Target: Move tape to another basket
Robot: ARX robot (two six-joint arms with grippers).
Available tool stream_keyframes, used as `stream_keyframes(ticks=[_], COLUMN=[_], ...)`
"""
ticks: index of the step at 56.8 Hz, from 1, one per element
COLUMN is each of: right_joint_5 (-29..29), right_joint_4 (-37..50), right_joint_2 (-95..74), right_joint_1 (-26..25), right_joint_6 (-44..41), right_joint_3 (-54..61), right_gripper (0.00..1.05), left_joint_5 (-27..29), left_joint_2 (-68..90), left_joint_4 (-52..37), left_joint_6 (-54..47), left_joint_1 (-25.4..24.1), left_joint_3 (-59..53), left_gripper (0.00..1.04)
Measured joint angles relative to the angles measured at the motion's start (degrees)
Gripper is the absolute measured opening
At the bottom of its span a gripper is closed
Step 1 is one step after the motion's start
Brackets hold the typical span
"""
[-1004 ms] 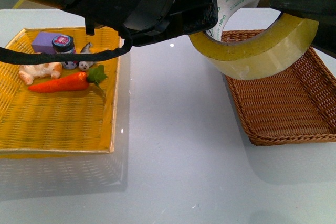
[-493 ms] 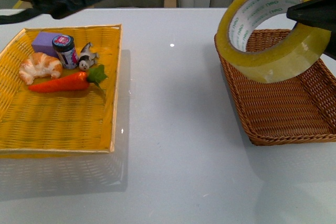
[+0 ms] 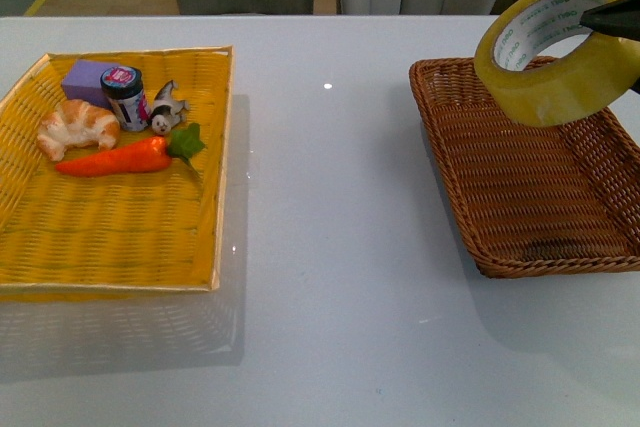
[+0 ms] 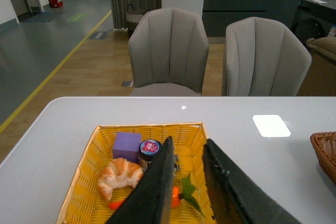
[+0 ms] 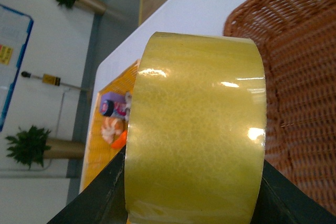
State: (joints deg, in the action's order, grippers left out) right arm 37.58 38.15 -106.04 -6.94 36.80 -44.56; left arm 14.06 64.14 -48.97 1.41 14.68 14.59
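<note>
Tape [image 3: 562, 92]: wide translucent yellow roll, white green-printed core.

The left gripper [image 4: 188, 142] (jaws a little apart) hangs above the yellow tray [image 4: 86, 177] on the table [image 4: 63, 124], which holds a croissant [image 4: 119, 176], purple block [image 4: 127, 145], jar [image 4: 149, 150] and carrot [image 4: 176, 196].

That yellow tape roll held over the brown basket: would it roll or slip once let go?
Likely stiff: the tape holds its ring shape in the right pincer. Its glossy face looks slippery. Landing on edge it might roll, but the basket, with sloping walls, should stop it.
</note>
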Motion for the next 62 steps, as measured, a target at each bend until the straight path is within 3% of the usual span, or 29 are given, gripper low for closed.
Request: stream_keyframes(ticks=[5, 32, 35, 38, 51, 62], right_joint_5=[-3.3, -13.1, -13.8, -14.5, -16.0, -17.2], right_joint_4=[0.2, 0.2, -0.1, -0.8, -3.9, -4.0], right_joint_2=[-4.8, -23.6, -24.9, -26.0, -27.3, -27.3], right_joint_1=[-0.3, 2.7, 3.3, 3.8, 3.7, 2.2], right_joint_6=[1.8, 7.9, 8.6, 8.7, 8.1, 6.3], right_joint_3=[-3.2, -16.8, -18.0, -19.1, -20.7, -18.5], right_gripper=[0.47, 0.47, 0.47, 0.47, 0.47, 0.77], left_joint_5=[-2.2, -8.7, -13.1, -13.5, -14.0, -14.0], left_joint_2=[-3.7, -21.5, -22.3, -24.1, -33.6, -39.5], left_joint_4=[0.9, 10.7, 8.8, 10.3, 19.0, 24.4], left_joint_6=[-0.3, -0.8, -0.8, -0.8, -0.8, -0.8], left_joint_1=[-1.9, -9.1, -12.3, -14.1, -14.4, -14.4], left_joint_3=[-2.6, -10.8, -12.6, -13.8, -13.8, -13.8], left_gripper=[0.02, 0.02, 0.02, 0.02, 0.02, 0.02])
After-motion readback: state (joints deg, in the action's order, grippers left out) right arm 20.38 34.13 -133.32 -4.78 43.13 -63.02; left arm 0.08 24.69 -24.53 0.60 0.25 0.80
